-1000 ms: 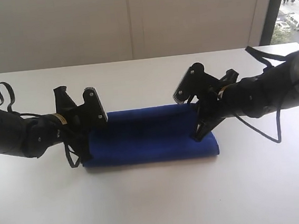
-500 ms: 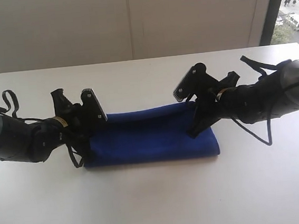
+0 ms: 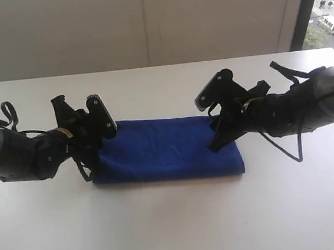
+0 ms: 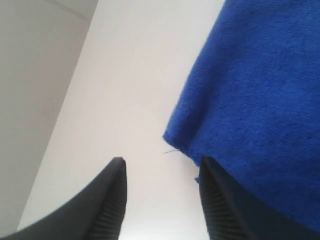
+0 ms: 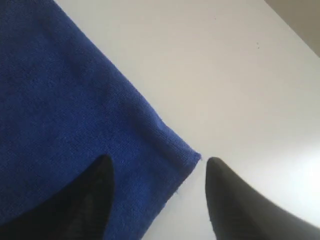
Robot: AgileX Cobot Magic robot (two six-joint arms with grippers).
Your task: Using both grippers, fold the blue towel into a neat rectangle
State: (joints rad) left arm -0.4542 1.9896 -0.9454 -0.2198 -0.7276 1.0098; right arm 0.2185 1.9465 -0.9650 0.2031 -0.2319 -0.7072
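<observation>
Exterior frontal, raised — 2 wrist views close over towel (image 3: 166,148).

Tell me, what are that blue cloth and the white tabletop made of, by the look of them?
The blue towel looks like soft microfibre or terry: a fuzzy, matt nap shows close up. The table seems a smooth white laminate or painted board, with a faint sheen; which one, the look leaves open.

The left gripper (image 4: 161,167) is seen with jaws spread apart above the white table (image 4: 125,75); a corner of the blue towel (image 4: 260,100) is shown just beside one fingertip (image 4: 212,200).
</observation>
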